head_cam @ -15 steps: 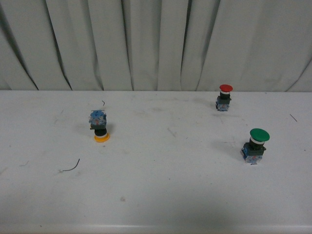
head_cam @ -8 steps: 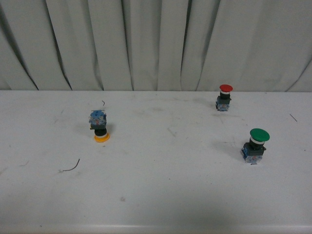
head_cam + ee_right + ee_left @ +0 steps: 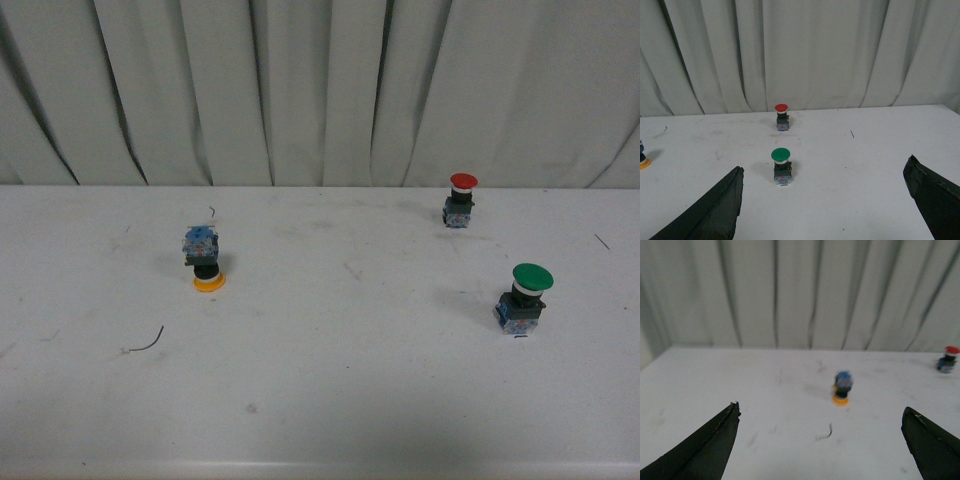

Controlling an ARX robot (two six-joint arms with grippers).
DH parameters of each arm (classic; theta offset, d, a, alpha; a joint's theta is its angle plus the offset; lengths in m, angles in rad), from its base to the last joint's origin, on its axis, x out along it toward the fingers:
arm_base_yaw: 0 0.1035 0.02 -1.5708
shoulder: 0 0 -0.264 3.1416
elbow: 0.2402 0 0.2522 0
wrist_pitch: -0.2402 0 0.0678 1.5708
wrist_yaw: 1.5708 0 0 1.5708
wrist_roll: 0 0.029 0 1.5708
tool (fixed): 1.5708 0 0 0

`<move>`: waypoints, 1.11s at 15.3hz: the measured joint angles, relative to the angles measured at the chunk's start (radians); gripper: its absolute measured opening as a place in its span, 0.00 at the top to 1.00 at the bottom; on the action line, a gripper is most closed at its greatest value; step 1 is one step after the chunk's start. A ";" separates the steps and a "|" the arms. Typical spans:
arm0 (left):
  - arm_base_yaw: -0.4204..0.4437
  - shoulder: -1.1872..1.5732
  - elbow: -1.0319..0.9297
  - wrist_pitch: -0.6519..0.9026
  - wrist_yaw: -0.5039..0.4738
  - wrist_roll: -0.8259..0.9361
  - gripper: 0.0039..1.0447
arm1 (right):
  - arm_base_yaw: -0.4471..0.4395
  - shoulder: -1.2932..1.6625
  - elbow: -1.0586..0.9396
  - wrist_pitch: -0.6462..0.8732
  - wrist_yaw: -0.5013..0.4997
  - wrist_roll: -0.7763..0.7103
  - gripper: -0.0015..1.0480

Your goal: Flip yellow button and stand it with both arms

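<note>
The yellow button [image 3: 203, 259] rests upside down on its yellow cap, blue-grey base up, on the left part of the white table [image 3: 330, 400]. No arm shows in the front view. In the left wrist view, a little blurred, the yellow button [image 3: 842, 388] lies well ahead of my left gripper [image 3: 821, 412], which is open and holds nothing. My right gripper [image 3: 824, 174] is open and empty too. Only a sliver of the yellow button [image 3: 642, 159] shows at the edge of the right wrist view.
A red-capped button [image 3: 461, 199] stands upright at the back right, and a larger green-capped button [image 3: 525, 297] stands upright nearer on the right. A thin dark wire scrap [image 3: 147, 343] lies in front of the yellow button. White curtains hang behind the table.
</note>
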 joint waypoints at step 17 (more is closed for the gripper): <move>-0.122 1.993 1.290 0.141 -0.101 -0.132 0.06 | 0.000 0.000 0.000 0.000 0.000 0.000 0.06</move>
